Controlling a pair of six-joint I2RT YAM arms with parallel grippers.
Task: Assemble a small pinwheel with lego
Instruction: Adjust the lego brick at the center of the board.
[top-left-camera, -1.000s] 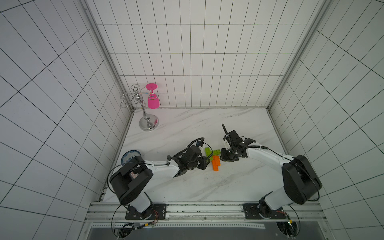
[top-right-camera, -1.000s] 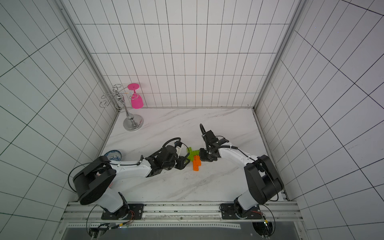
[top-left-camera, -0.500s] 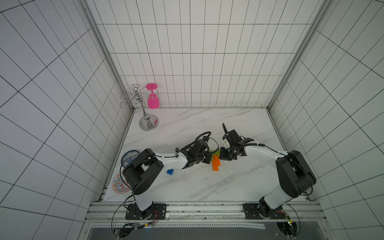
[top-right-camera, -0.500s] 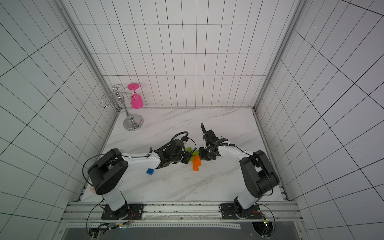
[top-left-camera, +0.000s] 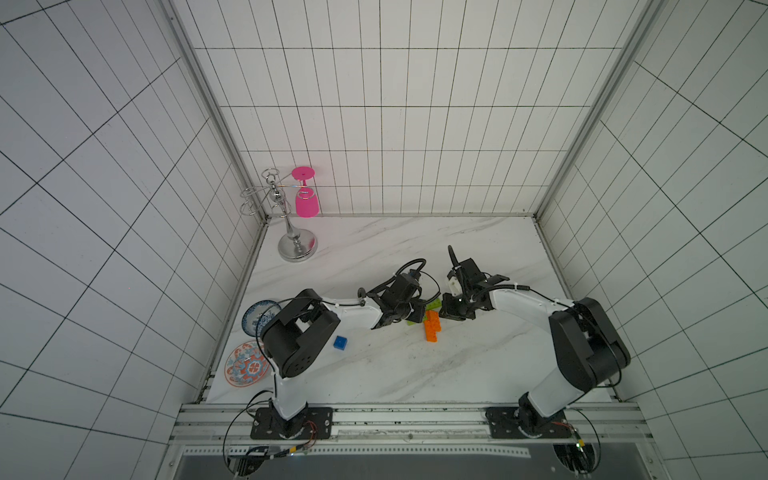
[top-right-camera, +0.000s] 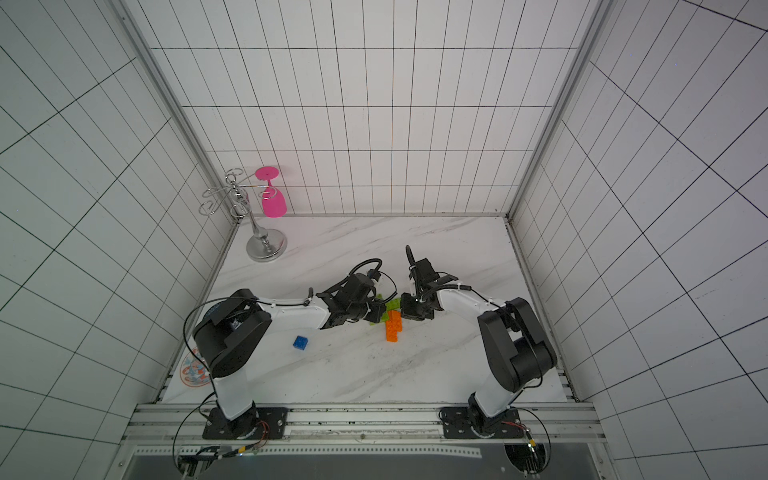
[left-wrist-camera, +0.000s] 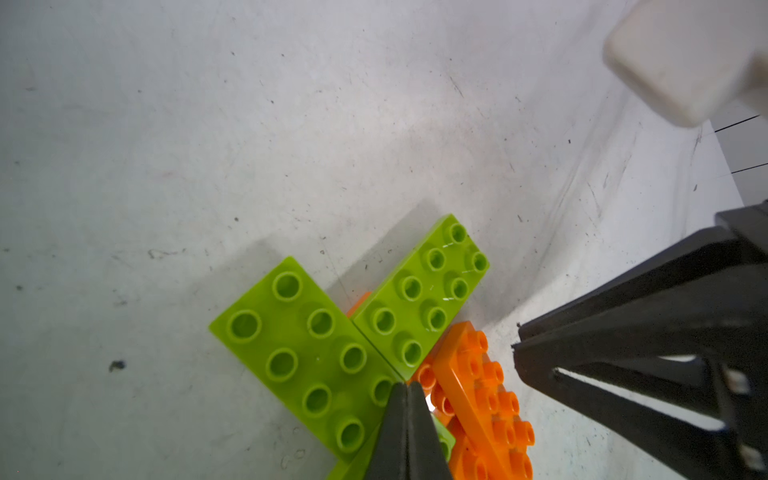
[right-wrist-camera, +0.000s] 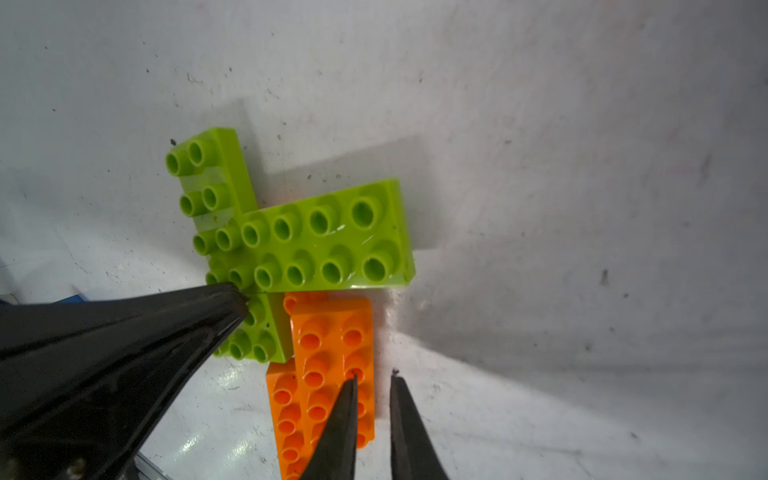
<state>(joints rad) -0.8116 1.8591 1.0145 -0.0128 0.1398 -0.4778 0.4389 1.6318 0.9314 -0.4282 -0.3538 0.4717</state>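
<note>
Pressing on the green blades (left-wrist-camera: 316, 357), your left gripper (left-wrist-camera: 405, 388) has its tips squeezed together, empty; your right gripper (right-wrist-camera: 374, 378) stands slightly parted by the orange stem (right-wrist-camera: 332, 340). The pinwheel (top-left-camera: 431, 328) lies mid-way across the table (top-left-camera: 415, 374). Next, fetch the blue brick (top-left-camera: 340, 342) nearer the left edge for its centre.

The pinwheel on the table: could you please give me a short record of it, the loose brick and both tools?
pinwheel: flat on the marble table, between the tools
green blades: three, joined
orange stem: stepped, beside the blades
blue brick: loose, apart from the pinwheel, not yet mounted
left tool: shut, tip at the blades' junction
right tool: jaws slightly apart, at the stem's edge
</note>
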